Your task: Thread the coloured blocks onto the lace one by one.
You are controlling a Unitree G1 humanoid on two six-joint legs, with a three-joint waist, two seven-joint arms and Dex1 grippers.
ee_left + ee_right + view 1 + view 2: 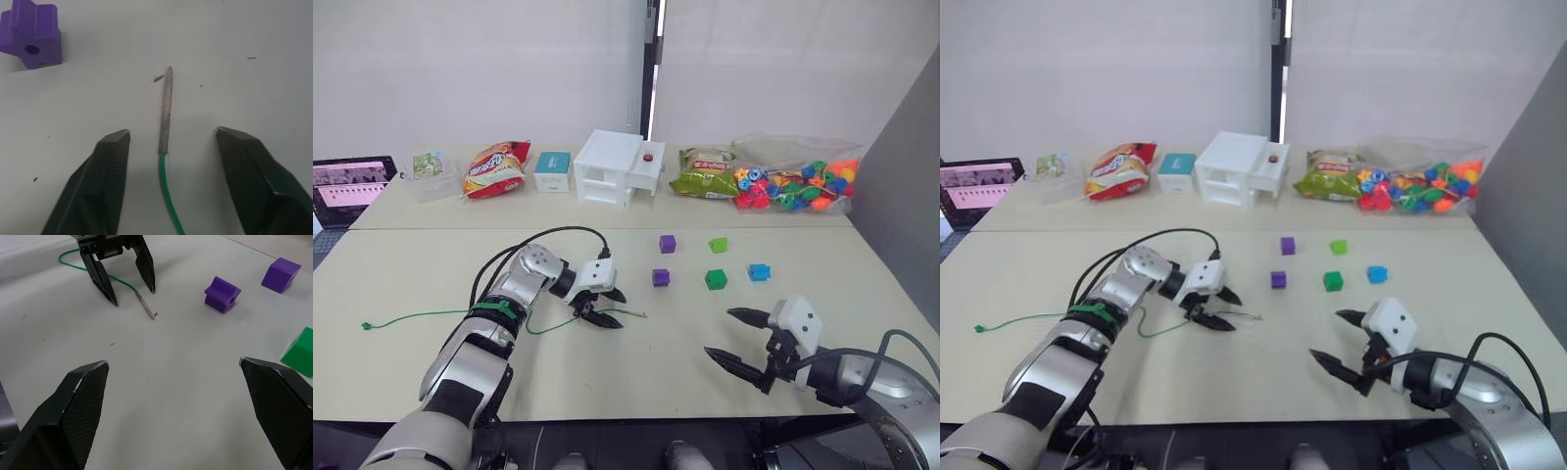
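Observation:
The lace (440,315) is a thin green cord lying across the table, its stiff pale tip (166,110) pointing toward the blocks. My left gripper (621,310) is open and low over the table, one finger on each side of the cord just behind the tip, not touching it. Beyond it lie five coloured blocks: a purple one (660,277) nearest the tip, another purple (667,243), a light green (718,245), a dark green (715,279) and a blue (759,271). My right gripper (719,332) hovers open near the front edge, holding nothing.
Along the back of the table stand a clear bag of multicoloured beads (793,186), snack bags (495,168), a white drawer box (617,166) and a small teal box (552,170). An open laptop stands at the far left.

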